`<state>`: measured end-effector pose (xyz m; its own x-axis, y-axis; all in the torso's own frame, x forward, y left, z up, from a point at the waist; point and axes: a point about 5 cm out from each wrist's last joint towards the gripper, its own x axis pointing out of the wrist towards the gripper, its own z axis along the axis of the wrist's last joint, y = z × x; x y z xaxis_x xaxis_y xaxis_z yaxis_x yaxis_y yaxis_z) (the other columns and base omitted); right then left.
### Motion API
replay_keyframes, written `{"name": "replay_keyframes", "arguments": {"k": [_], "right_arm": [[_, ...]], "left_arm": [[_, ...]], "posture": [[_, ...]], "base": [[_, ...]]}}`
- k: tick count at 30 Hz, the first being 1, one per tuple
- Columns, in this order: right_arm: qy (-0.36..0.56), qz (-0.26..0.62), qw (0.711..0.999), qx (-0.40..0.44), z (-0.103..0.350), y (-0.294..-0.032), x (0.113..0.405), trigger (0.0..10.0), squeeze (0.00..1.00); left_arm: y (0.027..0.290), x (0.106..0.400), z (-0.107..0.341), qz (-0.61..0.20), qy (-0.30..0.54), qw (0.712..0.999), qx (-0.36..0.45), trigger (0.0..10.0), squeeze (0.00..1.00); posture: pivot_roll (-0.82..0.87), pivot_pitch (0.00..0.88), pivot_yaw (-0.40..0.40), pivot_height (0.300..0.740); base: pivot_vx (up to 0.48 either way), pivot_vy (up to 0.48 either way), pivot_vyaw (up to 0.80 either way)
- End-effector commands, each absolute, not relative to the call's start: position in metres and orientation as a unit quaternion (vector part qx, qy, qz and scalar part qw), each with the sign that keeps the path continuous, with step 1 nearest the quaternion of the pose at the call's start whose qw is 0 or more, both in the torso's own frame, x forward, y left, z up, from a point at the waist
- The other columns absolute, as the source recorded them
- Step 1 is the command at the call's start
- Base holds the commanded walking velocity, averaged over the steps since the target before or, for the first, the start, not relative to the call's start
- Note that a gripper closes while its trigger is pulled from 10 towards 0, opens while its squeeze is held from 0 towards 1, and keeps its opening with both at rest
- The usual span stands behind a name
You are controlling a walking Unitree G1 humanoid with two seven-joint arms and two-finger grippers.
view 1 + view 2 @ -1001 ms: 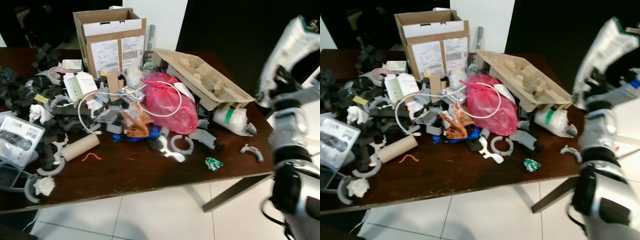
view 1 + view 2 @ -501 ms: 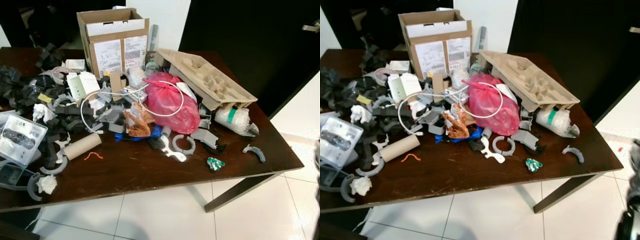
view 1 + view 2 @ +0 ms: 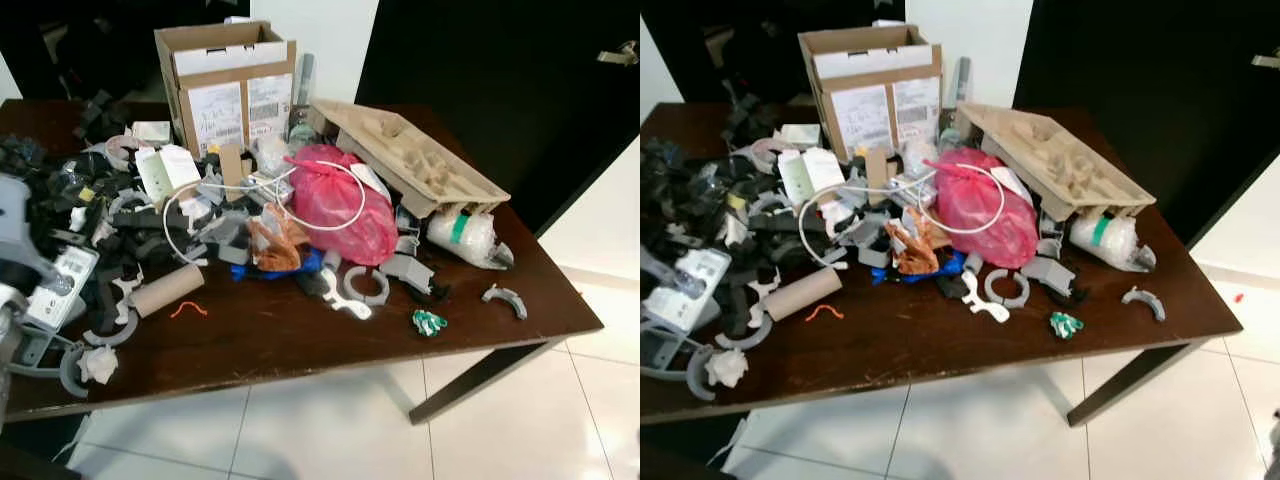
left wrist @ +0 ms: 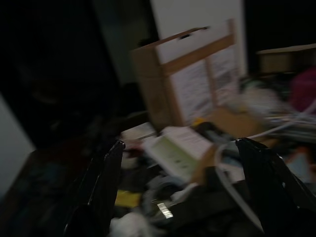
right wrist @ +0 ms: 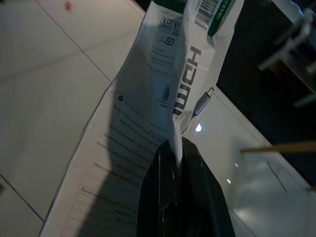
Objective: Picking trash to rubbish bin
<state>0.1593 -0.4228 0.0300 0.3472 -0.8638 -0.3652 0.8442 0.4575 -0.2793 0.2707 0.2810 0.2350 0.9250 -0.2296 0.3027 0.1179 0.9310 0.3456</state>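
right gripper [image 5: 175, 163], pinched on the hdmi packet [image 5: 163, 98], has swung off-frame; left gripper [image 4: 182, 187], wide open and empty, now enters lower left, next pick probably.

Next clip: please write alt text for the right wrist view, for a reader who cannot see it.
The right claw is shut on a white HDMI cable package, a flat printed packet with a barcode and green trim at its far end. Beyond it lies a pale tiled floor, with a dark area to one side.

Head stereo pair: high, looking down-forward at cluttered table [image 3: 300, 340]; both share cardboard box [image 3: 872, 85] at 12 o'clock. Left wrist: low, close, same box [image 4: 195, 74]. Right wrist: faces floor [image 5: 44, 89].
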Motion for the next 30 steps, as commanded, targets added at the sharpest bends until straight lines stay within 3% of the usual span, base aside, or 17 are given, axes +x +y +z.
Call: {"name": "replay_keyframes", "arguments": {"k": [1, 11, 13, 15, 20, 30], "right_arm": [[0.268, -0.530, 0.805, -0.013, 0.016, -0.418, 0.145, 0.0, 0.00], [0.373, -0.440, 0.817, 0.001, -0.030, -0.376, 0.128, 0.0, 0.00], [0.425, -0.380, 0.822, -0.009, -0.050, -0.352, 0.122, 0.0, 0.00], [0.425, -0.380, 0.822, -0.009, -0.050, -0.352, 0.122, 0.0, 0.00], [0.470, -0.307, 0.827, -0.017, -0.070, -0.320, 0.118, 0.0, 0.00], [0.484, -0.272, 0.831, -0.027, -0.074, -0.310, 0.119, 0.0, 0.00]], "left_arm": [[0.273, 0.268, 0.232, -0.132, -0.147, 0.965, 0.171, 10.0, 0.00], [0.257, 0.265, 0.211, -0.217, -0.062, 0.955, 0.190, 10.0, 0.00], [0.253, 0.263, 0.206, -0.240, -0.035, 0.949, 0.200, 10.0, 0.00], [0.253, 0.263, 0.206, -0.240, -0.035, 0.949, 0.200, 10.0, 0.00], [0.254, 0.265, 0.198, -0.246, 0.027, 0.929, 0.276, 10.0, 0.00], [0.237, 0.272, 0.187, -0.310, 0.061, 0.903, 0.290, 10.0, 0.00]], "posture": [[0.22, 0.123, -0.083, 0.740], [0.22, 0.117, -0.085, 0.740], [0.22, 0.118, -0.086, 0.740], [0.22, 0.118, -0.086, 0.740], [0.22, 0.124, -0.085, 0.740], [0.20, 0.131, -0.081, 0.740]], "base": [[0.000, 0.000, 0.00], [0.000, 0.000, 0.00], [0.000, 0.000, 0.00], [0.000, 0.000, 0.00], [0.000, 0.000, 0.00], [0.000, 0.000, 0.00]]}}
